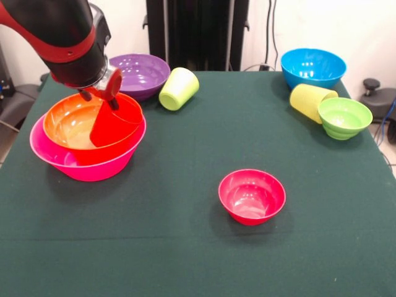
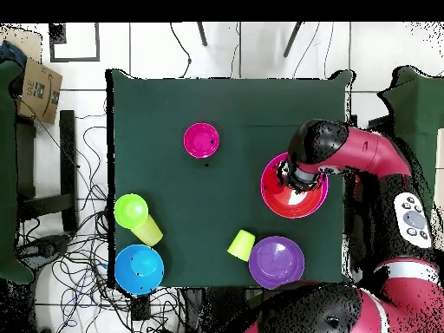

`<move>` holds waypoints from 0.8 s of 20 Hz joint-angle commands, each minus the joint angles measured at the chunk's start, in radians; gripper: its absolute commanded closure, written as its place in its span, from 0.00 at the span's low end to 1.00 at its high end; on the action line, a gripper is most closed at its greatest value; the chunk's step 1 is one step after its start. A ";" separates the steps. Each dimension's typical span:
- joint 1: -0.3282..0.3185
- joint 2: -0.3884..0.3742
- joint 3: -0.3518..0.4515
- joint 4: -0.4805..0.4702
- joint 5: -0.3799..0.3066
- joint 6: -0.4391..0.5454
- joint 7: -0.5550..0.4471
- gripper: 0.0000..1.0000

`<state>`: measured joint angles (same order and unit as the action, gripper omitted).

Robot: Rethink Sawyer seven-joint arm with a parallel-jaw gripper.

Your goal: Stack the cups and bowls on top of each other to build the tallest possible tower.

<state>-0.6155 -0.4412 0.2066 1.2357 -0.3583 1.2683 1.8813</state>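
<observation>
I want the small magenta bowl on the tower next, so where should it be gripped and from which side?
The small magenta bowl stands upright and alone on the table, mouth open upward. Probably best to come straight down from above and pinch its rim, one finger inside and one outside. The side walls flare and look glossy, so a grasp round the body would likely slip.

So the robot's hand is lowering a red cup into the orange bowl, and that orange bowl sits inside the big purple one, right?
Nearly. The hand does hold the red cup in the orange bowl, but that bowl sits inside the large pink bowl, not the purple one. The front view shows the purple bowl standing apart behind them, empty.
</observation>
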 commanded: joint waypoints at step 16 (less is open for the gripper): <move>0.002 0.062 0.108 -0.033 -0.116 -0.063 -0.324 0.00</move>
<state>-0.6160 -0.4659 0.2119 1.2273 -0.3713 1.2683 1.8813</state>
